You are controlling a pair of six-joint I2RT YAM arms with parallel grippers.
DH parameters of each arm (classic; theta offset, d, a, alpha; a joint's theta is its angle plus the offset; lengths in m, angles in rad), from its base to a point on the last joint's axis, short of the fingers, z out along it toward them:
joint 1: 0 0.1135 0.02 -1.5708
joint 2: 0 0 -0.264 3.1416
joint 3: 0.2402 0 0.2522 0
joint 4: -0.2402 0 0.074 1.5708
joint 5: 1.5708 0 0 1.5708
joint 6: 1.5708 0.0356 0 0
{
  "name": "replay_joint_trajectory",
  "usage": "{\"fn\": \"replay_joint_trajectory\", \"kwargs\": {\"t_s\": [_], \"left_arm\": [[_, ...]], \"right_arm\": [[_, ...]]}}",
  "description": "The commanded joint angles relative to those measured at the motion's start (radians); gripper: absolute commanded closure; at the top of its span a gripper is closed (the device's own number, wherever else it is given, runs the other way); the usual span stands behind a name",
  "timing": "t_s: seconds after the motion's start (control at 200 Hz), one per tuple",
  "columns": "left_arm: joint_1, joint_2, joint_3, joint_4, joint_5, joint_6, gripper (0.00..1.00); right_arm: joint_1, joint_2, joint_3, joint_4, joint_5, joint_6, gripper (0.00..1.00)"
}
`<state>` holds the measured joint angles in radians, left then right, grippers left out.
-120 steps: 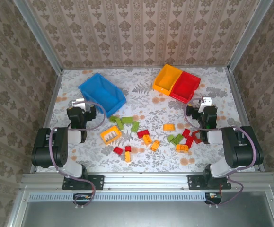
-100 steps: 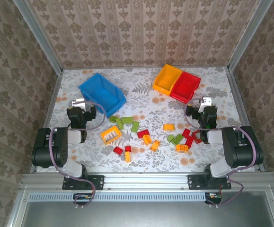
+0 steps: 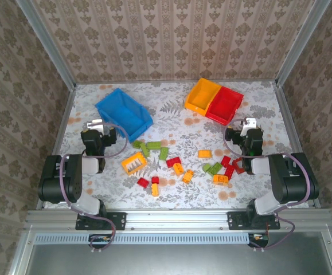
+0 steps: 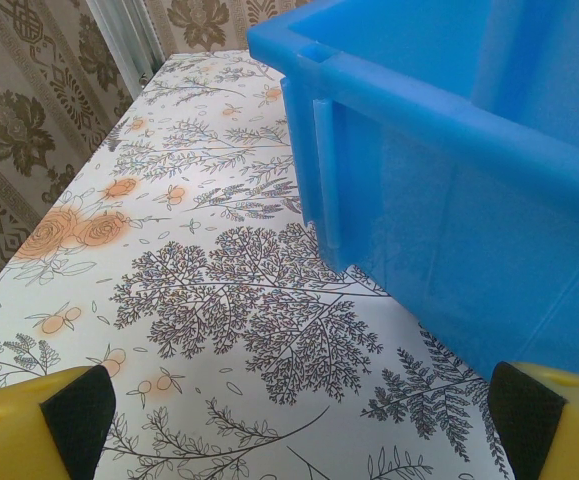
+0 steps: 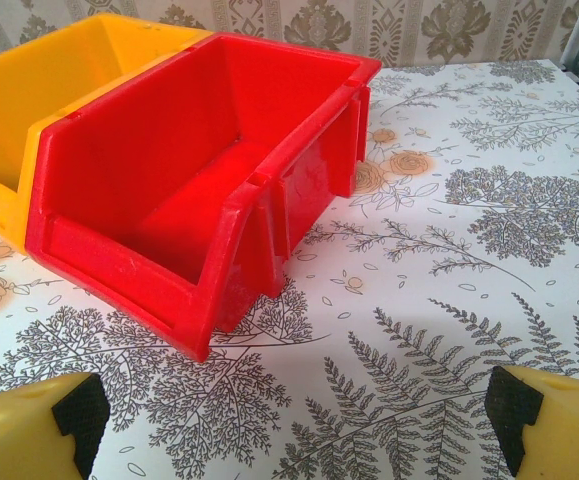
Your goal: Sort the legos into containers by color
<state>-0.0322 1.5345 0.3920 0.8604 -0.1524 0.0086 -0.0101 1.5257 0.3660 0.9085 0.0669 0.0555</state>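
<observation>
We log the larger bin [image 3: 105,103] back left on the table [image 3: 171,129]. The left smaller bin [image 3: 194,107] and the right smaller bin [image 3: 216,117] sit back right, touching side by side. The legos [image 3: 178,168] lie scattered nearer us, before all three bins; the frame brick [image 3: 141,159] is leftmost among them.

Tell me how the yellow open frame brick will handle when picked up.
The yellow frame is probably rigid and light, being tiny beside the blue bin. Lying flat, it should slide, not roll, if pushed.

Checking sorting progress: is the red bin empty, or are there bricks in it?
Empty: in the right wrist view the red bin has a bare floor, no bricks inside.
</observation>
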Motion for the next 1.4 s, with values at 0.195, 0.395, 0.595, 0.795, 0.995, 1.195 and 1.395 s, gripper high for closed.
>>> {"fn": "replay_joint_trajectory", "kwargs": {"t_s": [0.195, 0.395, 0.595, 0.795, 0.995, 1.195, 1.395], "left_arm": [[-0.120, -0.356, 0.195, -0.500, -0.228, -0.038, 0.00], [0.044, -0.216, 0.668, -1.358, 0.295, -0.650, 0.00], [0.032, -0.222, 0.653, -1.334, 0.381, -0.771, 0.00], [0.031, -0.150, 0.723, -1.405, 0.328, -0.790, 0.00], [-0.004, -0.010, 0.837, -1.438, 0.318, -0.740, 0.00], [-0.059, 0.140, 0.943, -1.483, 0.283, -0.725, 0.19], [-0.075, 0.221, 0.982, -1.534, 0.256, -0.699, 0.35]], "right_arm": [[0.093, -0.405, 0.299, -0.657, 0.214, 0.225, 0.00], [-0.077, -0.441, 0.480, -0.976, -0.276, 0.803, 0.00], [-0.043, -0.345, 0.701, -1.362, -0.214, 0.713, 0.08], [-0.022, -0.281, 0.754, -1.471, -0.159, 0.721, 0.00], [0.007, -0.216, 0.797, -1.470, -0.181, 0.642, 0.09], [0.006, -0.093, 0.849, -1.489, -0.172, 0.623, 0.19], [-0.001, 0.045, 0.928, -1.525, -0.149, 0.601, 0.23]]}}
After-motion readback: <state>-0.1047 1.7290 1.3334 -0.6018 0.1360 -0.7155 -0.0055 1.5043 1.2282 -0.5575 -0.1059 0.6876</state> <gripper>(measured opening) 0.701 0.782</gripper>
